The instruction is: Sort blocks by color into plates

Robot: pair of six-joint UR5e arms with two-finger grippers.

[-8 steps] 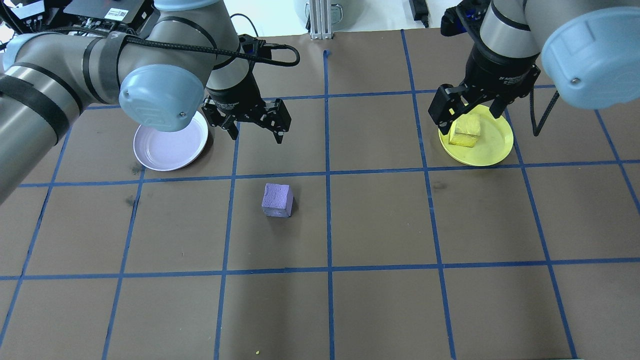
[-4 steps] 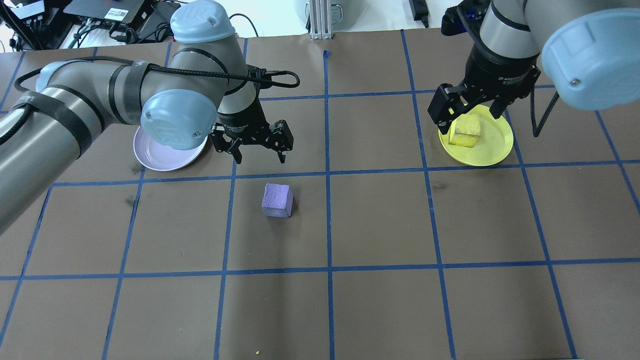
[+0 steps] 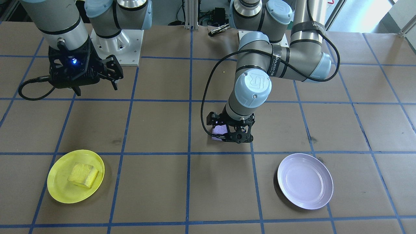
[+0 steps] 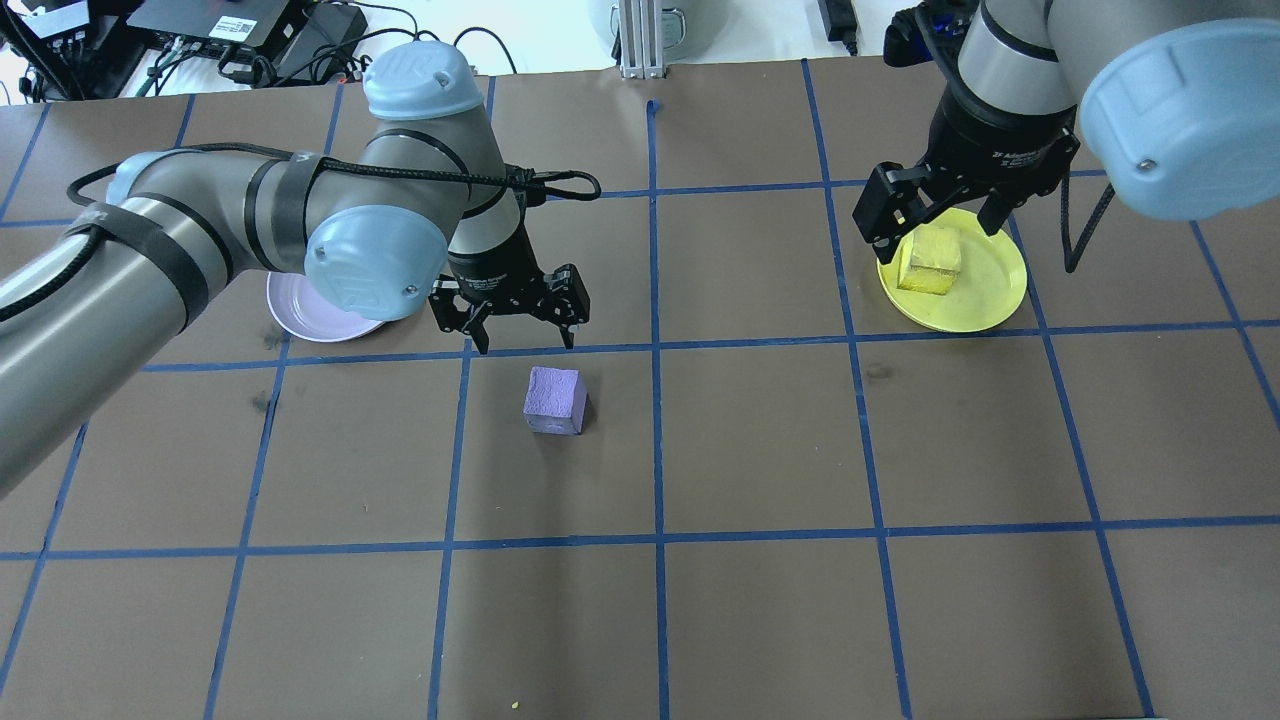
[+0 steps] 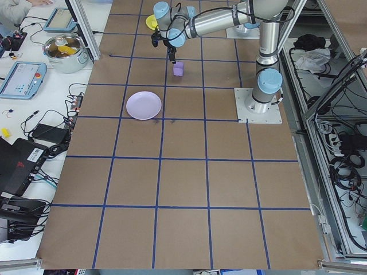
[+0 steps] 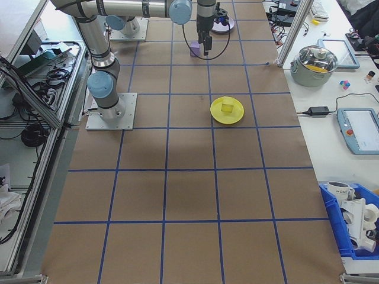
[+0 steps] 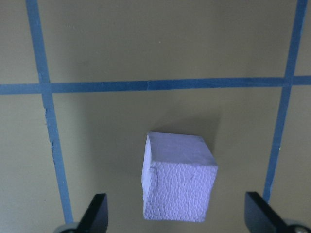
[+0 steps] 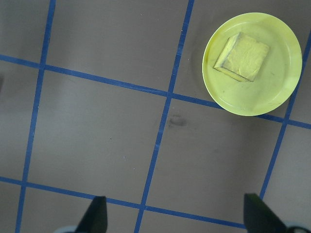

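The purple block point(image 4: 554, 400) sits on the brown table near the middle. My left gripper point(image 4: 527, 335) hangs open just behind and above it. In the left wrist view both fingers point(image 7: 97, 216) flank the purple block point(image 7: 179, 182) without touching it. The lavender plate point(image 4: 295, 318) lies empty to the left, partly hidden under my left elbow. Inside the yellow plate point(image 4: 990, 300) rests the yellow block point(image 4: 930, 262). My right gripper point(image 4: 935, 225) hovers open and empty high above that plate; its wrist view looks down on the yellow block point(image 8: 241, 57).
Blue tape lines point(image 4: 655, 345) divide the brown table into squares. The arms' base plates point(image 3: 120, 42) stand at the robot's edge. A metal pot point(image 6: 319, 60) and tablets point(image 6: 359, 129) lie on the side bench beyond the table.
My left arm has swung forward and down, carrying its open gripper from beside the lavender plate to just behind the purple block. The right gripper has barely shifted.
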